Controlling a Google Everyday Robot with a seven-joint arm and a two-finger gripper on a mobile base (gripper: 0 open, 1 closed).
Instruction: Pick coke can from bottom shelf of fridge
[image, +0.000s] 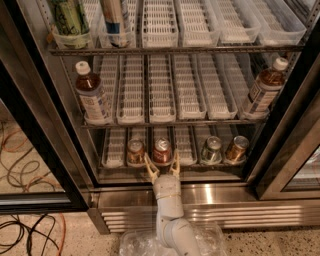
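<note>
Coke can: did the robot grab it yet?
Not yet. Done: the fridge is open, and the gripper is at the front edge of the bottom shelf, lined up with the coke can. In hand: its open fingers point at the can, one toward each side, not gripping it. Left: probably slide in, close on the can and pull it out.

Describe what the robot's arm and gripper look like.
The arm is smooth, off-white and made of rounded, tube-like segments, with no cables or markings visible. The gripper, at the front edge of the bottom shelf before the coke can, has two slim tan fingers on a white cylindrical wrist, spread open.
</note>
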